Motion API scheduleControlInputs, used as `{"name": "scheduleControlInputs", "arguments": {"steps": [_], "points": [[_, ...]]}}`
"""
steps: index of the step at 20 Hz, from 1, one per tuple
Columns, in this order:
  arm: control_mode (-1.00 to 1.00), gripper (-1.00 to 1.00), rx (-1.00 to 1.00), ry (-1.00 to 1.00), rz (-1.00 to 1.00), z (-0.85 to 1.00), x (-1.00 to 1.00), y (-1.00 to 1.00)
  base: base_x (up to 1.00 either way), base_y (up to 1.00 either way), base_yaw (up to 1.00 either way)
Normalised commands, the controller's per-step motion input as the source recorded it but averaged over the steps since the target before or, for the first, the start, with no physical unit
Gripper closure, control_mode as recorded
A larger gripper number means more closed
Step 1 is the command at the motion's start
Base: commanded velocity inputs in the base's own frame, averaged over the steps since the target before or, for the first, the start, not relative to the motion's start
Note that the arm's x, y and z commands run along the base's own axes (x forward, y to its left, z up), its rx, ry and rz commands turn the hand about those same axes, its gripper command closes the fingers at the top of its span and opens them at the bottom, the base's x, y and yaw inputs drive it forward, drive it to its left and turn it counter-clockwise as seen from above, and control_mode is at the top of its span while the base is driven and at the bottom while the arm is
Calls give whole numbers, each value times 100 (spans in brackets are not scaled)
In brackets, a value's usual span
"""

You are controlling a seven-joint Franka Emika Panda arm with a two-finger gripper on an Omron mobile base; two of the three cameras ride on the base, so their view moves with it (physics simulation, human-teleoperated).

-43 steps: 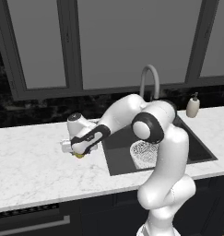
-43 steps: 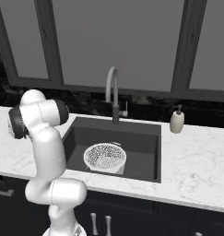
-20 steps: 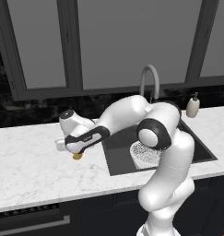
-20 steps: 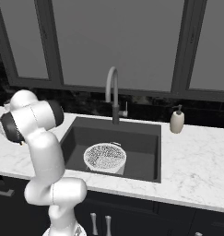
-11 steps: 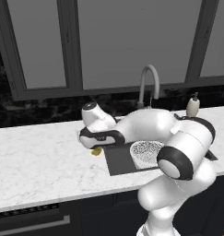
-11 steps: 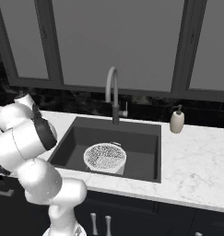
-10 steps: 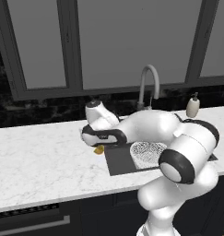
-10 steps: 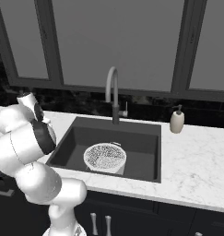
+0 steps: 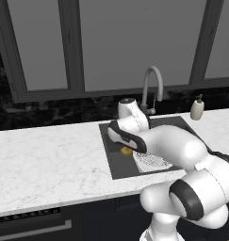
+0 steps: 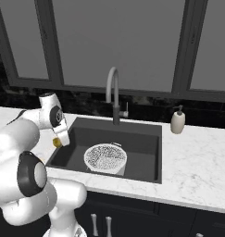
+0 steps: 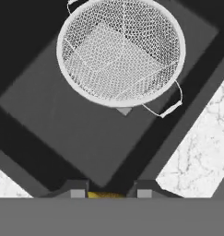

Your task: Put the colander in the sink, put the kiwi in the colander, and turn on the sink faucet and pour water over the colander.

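My gripper (image 10: 58, 140) is shut on the kiwi (image 10: 56, 142), a small yellow-brown fruit, and hangs over the left part of the sink (image 10: 146, 155). From the left base view the kiwi (image 9: 126, 151) peeks out below the hand, above the dark basin (image 9: 114, 162). The white mesh colander (image 10: 105, 157) stands on the sink floor, to the right of the gripper. In the hand view the colander (image 11: 120, 50) lies ahead, and a yellow sliver of kiwi (image 11: 105, 195) shows between the fingertips (image 11: 77, 193). The grey gooseneck sink faucet (image 10: 115, 92) rises behind the basin; no water is visible.
A beige soap dispenser (image 10: 178, 122) stands on the white marble counter (image 10: 197, 157) right of the sink. Dark window panes back the counter. My white arm (image 9: 172, 146) crosses over the sink in the left base view and covers part of the colander (image 9: 151, 163).
The arm has swung right, from over the counter left of the sink to over the sink's left part, carrying the kiwi with it. The colander has stayed put.
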Motion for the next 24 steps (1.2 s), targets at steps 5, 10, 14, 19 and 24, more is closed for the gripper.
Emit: {"name": "scheduleControlInputs", "arguments": {"steps": [5,10,14,19,24], "points": [[-100,100,0,0,-53,0,7,-100,0,0,0],[-100,100,0,6,-47,-5,33,-100,0,0,0],[-100,100,0,2,-36,-29,44,-56,0,0,0],[-100,100,-3,0,-23,-52,53,0,0,0,0],[-100,100,-2,1,-12,-90,31,-7,0,0,0]]}}
